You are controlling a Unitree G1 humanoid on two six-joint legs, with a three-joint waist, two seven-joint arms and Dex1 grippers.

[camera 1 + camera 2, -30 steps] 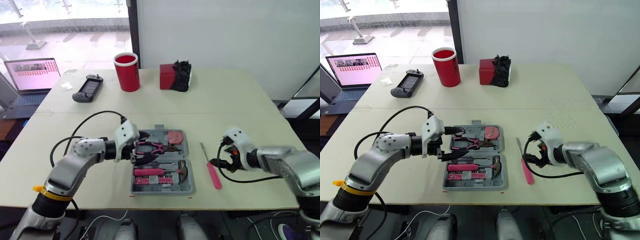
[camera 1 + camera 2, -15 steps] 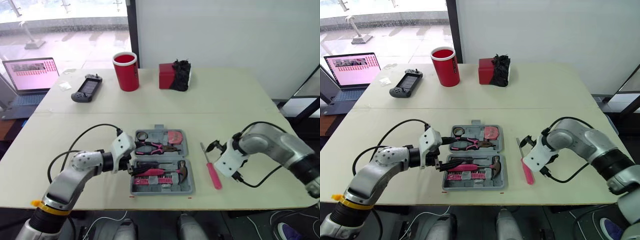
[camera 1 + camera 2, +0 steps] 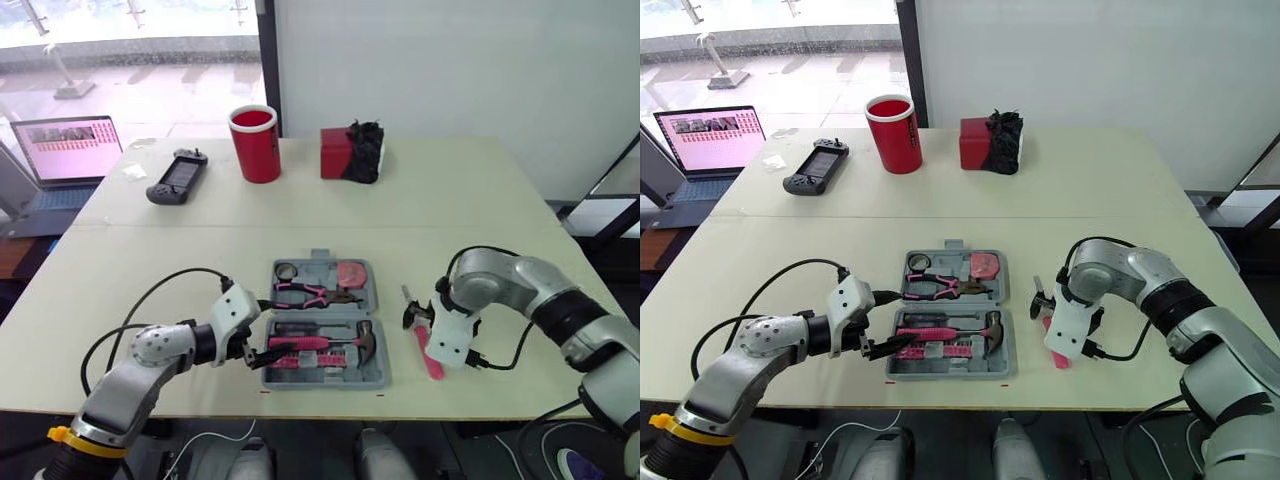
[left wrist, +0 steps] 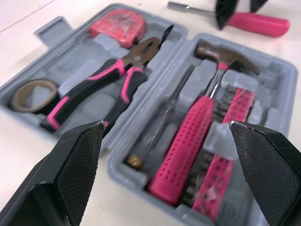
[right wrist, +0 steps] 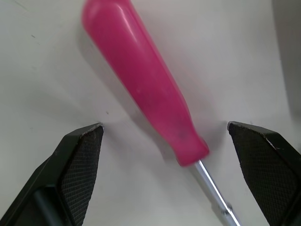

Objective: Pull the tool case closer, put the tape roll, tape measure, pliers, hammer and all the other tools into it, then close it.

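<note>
Your tool case (image 3: pixel 320 383) lay open near the front edge of the bench (image 3: pixel 480 200), so the pull looked done. In it sat the tape roll (image 3: pixel 286 271), tape measure (image 3: pixel 350 272), pliers (image 3: pixel 310 294) and hammer (image 3: pixel 300 343), with a strip of bits (image 3: pixel 295 362) beside the hammer. One tool was left out: the pink-handled screwdriver (image 5: pixel 141 89), lying on the bench just right of the case. Your right hand (image 5: pixel 164 125) stood over its handle, fingers (image 5: pixel 80 155) spread wide on either side, gripping nothing yet. Your left hand (image 4: pixel 165 122) hovered at the case's near-left corner, also wide open and empty. By my reading, that screwdriver and closing the case remained.
</note>
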